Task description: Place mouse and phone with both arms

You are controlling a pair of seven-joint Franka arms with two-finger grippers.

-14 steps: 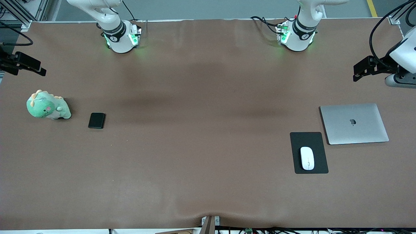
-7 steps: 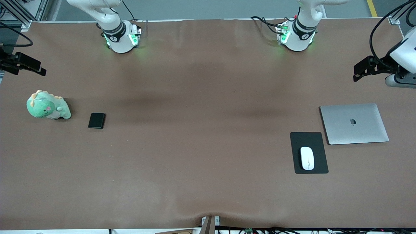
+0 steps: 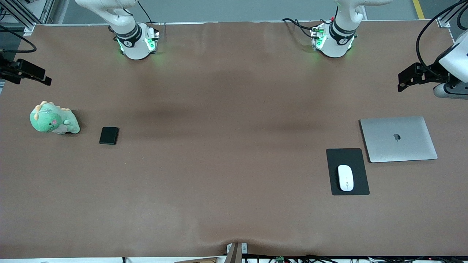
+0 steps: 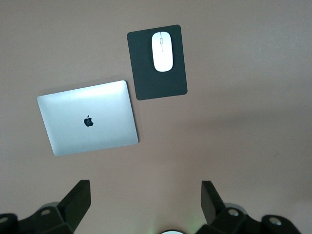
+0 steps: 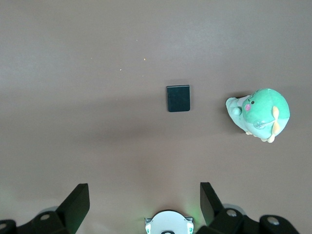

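The white mouse [image 3: 345,177] lies on a black mouse pad [image 3: 347,159] toward the left arm's end of the table; it also shows in the left wrist view [image 4: 162,45]. The black phone [image 3: 109,135] lies flat on the table toward the right arm's end, beside a green plush toy; it also shows in the right wrist view [image 5: 178,98]. My left gripper [image 4: 145,187] is open and empty, high over the table near its base. My right gripper [image 5: 144,187] is open and empty, high over its own base [image 5: 168,223]. Both hands are in the front view.
A green plush dinosaur [image 3: 53,118] sits beside the phone. A closed silver laptop [image 3: 398,138] lies beside the mouse pad, farther from the front camera. My black grippers hang at both table ends [image 3: 25,71] [image 3: 416,76]. The arm bases [image 3: 137,42] [image 3: 332,40] stand along the table edge farthest from the front camera.
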